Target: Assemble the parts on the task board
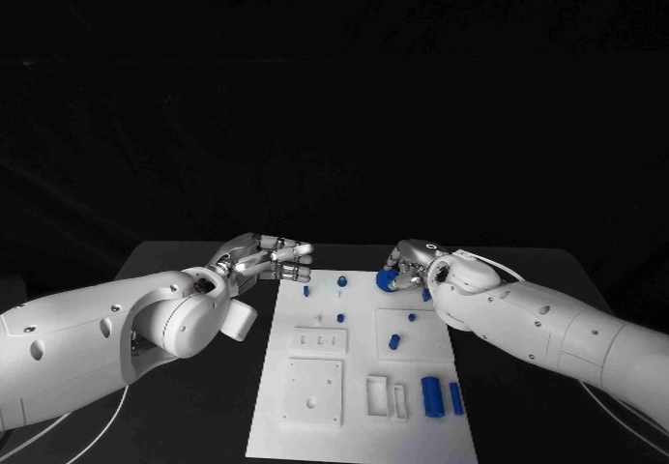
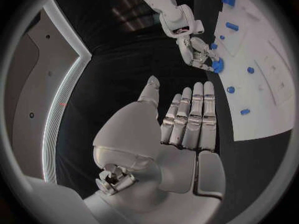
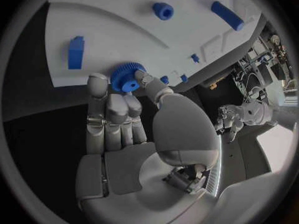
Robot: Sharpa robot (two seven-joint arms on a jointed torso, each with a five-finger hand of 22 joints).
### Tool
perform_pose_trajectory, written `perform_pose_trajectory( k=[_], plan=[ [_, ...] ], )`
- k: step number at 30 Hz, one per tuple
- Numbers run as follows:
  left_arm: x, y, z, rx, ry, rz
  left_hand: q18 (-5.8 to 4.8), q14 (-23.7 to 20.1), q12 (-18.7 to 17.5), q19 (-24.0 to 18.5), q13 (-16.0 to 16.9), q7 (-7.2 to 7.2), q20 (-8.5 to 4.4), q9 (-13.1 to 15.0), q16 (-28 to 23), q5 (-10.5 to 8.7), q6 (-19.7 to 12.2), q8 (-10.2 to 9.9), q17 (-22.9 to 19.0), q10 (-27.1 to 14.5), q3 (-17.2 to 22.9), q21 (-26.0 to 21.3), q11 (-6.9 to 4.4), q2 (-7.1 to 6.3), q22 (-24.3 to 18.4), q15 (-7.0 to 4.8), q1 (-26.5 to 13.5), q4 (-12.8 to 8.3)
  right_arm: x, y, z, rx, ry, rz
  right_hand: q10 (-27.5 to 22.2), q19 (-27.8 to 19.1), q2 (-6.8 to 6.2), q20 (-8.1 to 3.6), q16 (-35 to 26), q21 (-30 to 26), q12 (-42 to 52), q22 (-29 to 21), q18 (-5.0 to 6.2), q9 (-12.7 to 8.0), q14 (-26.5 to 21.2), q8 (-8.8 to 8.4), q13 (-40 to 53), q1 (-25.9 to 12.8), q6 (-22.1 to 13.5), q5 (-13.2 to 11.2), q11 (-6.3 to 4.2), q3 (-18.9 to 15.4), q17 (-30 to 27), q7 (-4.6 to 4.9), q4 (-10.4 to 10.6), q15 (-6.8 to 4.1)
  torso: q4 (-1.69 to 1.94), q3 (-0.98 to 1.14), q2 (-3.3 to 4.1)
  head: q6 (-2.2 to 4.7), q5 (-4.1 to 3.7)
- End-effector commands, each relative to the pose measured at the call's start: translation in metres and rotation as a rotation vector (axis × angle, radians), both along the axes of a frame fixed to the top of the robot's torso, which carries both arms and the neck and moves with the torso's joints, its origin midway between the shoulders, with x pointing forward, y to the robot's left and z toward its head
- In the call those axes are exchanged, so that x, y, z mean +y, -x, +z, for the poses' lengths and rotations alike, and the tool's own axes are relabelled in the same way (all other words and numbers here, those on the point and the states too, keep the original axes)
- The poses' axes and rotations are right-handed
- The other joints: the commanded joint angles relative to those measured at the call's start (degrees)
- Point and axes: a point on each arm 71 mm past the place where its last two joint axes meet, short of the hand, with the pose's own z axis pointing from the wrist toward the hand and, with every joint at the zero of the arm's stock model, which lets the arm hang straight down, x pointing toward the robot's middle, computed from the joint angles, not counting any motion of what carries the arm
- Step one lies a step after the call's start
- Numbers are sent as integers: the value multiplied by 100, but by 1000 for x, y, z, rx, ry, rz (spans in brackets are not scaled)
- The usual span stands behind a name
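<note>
The right hand [image 1: 406, 274] pinched a blue gear [image 3: 127, 77] between thumb and fingertips at the far edge of the white board [image 1: 365, 440], just below the middle of the head view. It looked to be held there because the gear belongs on one of the board's pegs or seats, and the light grip at its rim left the hub free to drop onto a post, though which seat it was meant for I cannot tell. In the right wrist view the fingers [image 3: 99, 109] lay side by side and bent, with the thumb [image 3: 152, 87] closing against the gear from the other side, over the board's edge. The left hand [image 1: 261, 258] hovered left of the board's far corner, in the middle left of the head view, holding nothing; its fingers [image 2: 193, 114] were stretched out together and the thumb [image 2: 150, 90] stood apart, apparently waiting clear of the work. Other blue pieces stayed on the board: a small peg [image 1: 394, 340] near its middle and two long bars [image 1: 432, 396] standing side by side toward the lower right.
</note>
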Motion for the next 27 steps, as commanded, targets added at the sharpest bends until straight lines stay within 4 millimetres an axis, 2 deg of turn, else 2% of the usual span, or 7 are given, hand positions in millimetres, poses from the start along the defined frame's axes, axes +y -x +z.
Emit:
perform_pose_trajectory(
  k=[1, 5, 9, 13, 17, 20, 27],
  plan=[
    [-2, 1, 1, -1, 2, -14, -43, -25, 24, -1, 9, -5, 8, 2, -11, -17, 15, 12, 8, -36, 13, -18, -11, -15, 3, 16, -14, 14, 8, 5, 11, -111, 30, 14, 43, 244, -61, -1, 19, 63, 6, 31, 39, 10, 17, 39, -3, -34, 107, -41, -9, 48, -11, 55, 77, -19, 9, -4, 7, 14, -23],
    [-3, 2, 1, -1, 2, -15, -43, -25, 24, -1, 9, -5, 8, 2, -11, -17, 15, 12, 8, -36, 13, -18, -11, -15, 3, 16, -14, 14, 20, 11, 18, -150, 21, 41, 55, 246, -99, -3, 29, 100, 12, 49, 39, 10, 18, 39, 1, -32, 109, -53, -10, 80, -9, 54, 119, -20, 7, -6, 1, 29, -5],
    [-3, 2, 1, 0, 2, -15, -43, -25, 24, -1, 9, -5, 8, 2, -11, -17, 15, 12, 8, -36, 13, -18, -11, -15, 3, 16, -14, 14, 34, 18, 24, -181, 14, 68, 62, 249, -128, -5, 33, 145, 18, 69, 39, 11, 16, 40, 8, -26, 118, -77, -11, 99, -13, 52, 165, -22, 19, -5, 9, 31, 11],
    [-3, 2, 1, 0, 1, -14, -43, -25, 24, -1, 9, -5, 8, 2, -11, -17, 15, 12, 8, -36, 13, -18, -11, -15, 3, 16, -14, 14, 49, 24, 26, -193, 11, 97, 70, 250, -163, -5, 36, 170, 15, 78, 37, 10, 15, 39, 7, -11, 121, -114, -12, 108, -19, 48, 221, -23, 7, -3, 7, 43, 17],
    [-4, 2, 1, 0, 2, -16, -43, -25, 24, -1, 9, -5, 8, 2, -11, -17, 15, 12, 8, -36, 13, -18, -11, -15, 3, 16, -14, 14, 64, 29, 22, -190, 18, 128, 66, 248, -167, -3, 39, 165, 7, 76, 36, 10, 16, 39, 3, -2, 121, -143, -10, 110, -20, 48, 238, -21, 0, -9, 9, 52, 27],
    [-5, 2, 1, 0, 2, -18, -43, -25, 24, -1, 9, -5, 8, 2, -11, -17, 15, 12, 8, -36, 13, -18, -11, -15, 3, 16, -14, 14, 75, 31, 17, -185, 30, 148, 66, 248, -167, -3, 39, 165, 7, 76, 36, 10, 16, 39, 3, -2, 121, -143, -10, 110, -20, 48, 238, -21, 19, -7, 15, 57, 13],
    [-8, 2, 1, 0, 1, -22, -43, -25, 24, -1, 9, -5, 8, 2, -11, -17, 15, 12, 8, -36, 13, -18, -11, -15, 3, 16, -14, 14, 96, 34, 3, -160, 56, 177, 56, 246, -178, -1, 15, 136, -18, 62, 37, 10, 11, 38, -14, -9, 103, -187, -5, 97, -50, 52, 278, -18, 37, -6, 16, 54, 3]
  ],
)
